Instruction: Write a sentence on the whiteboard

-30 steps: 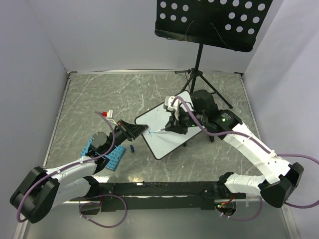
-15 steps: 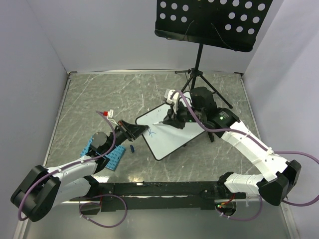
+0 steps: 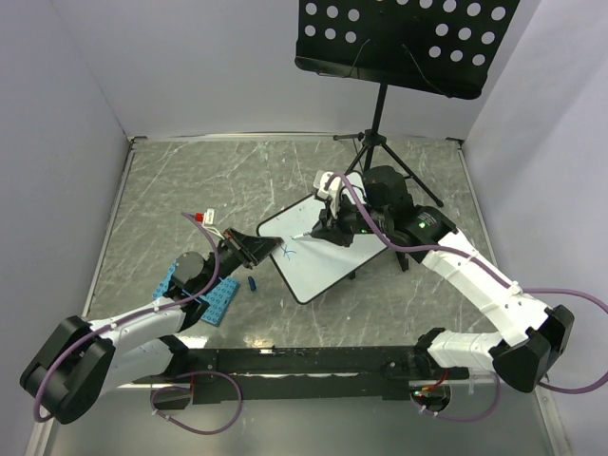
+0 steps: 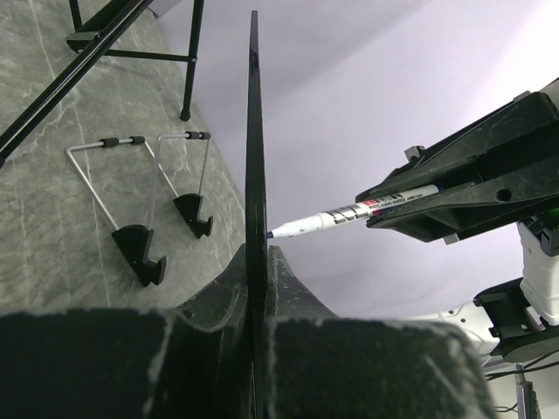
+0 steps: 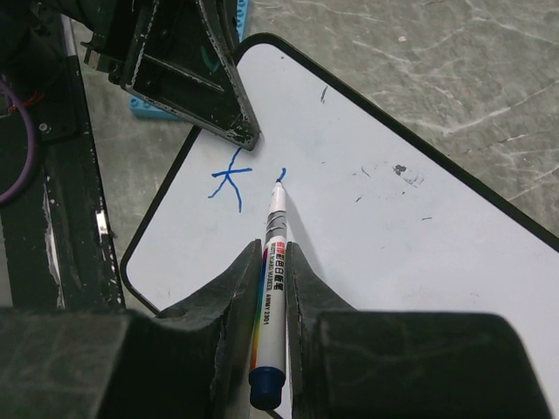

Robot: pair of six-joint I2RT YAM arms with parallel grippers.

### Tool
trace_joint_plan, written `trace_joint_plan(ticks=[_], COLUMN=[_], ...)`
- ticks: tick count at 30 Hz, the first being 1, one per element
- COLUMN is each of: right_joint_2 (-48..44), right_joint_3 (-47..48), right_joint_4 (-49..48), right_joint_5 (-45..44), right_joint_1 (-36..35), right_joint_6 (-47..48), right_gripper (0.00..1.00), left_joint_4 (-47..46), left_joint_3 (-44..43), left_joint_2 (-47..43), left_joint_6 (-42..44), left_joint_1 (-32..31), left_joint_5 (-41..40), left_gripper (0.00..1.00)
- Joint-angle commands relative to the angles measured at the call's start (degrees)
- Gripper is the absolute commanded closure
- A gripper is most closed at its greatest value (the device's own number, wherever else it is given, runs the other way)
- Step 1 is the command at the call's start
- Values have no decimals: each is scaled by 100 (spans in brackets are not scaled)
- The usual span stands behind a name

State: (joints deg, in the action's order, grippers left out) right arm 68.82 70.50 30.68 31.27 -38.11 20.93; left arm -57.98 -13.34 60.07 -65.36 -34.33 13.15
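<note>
The whiteboard (image 3: 328,249) stands tilted at the table's middle; it also shows in the right wrist view (image 5: 376,227) and edge-on in the left wrist view (image 4: 254,131). My left gripper (image 3: 266,249) is shut on the whiteboard's left corner (image 4: 255,262). My right gripper (image 3: 328,231) is shut on a white marker (image 5: 274,253) with a blue cap end. Its tip touches the board next to a blue "k" (image 5: 229,181) and a short new blue stroke (image 5: 281,174). The marker also shows in the left wrist view (image 4: 349,212). Only this start of the sentence is written.
A black perforated music stand (image 3: 404,38) on a tripod (image 3: 380,142) stands behind the board. A blue studded plate (image 3: 214,294) and a small blue cap (image 3: 253,282) lie under my left arm. The board's wire feet (image 4: 140,227) rest on the marble table.
My right gripper moved a little way across the board to a spot beside the "k" a second ago; the marker tip now makes a short stroke there. The left arm has not moved.
</note>
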Motion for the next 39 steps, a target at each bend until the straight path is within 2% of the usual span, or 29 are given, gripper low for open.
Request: trace_joint_plan(ticks=[1, 9, 39], right_joint_2=[-140, -378, -52], right_joint_3=[122, 34, 16], right_joint_4=[17, -35, -70], right_joint_5=[125, 617, -77], right_joint_1=[23, 31, 145], right_joint_6=[43, 78, -27], right_gripper=[100, 100, 100], left_joint_4=[-1032, -1049, -1190], left_joint_3=[-168, -177, -116], left_joint_2=[-216, -154, -127], left_joint_6=[-275, -275, -328], left_joint_1=[-13, -21, -13], left_joint_5=[-93, -102, -40], left_gripper=[99, 99, 99])
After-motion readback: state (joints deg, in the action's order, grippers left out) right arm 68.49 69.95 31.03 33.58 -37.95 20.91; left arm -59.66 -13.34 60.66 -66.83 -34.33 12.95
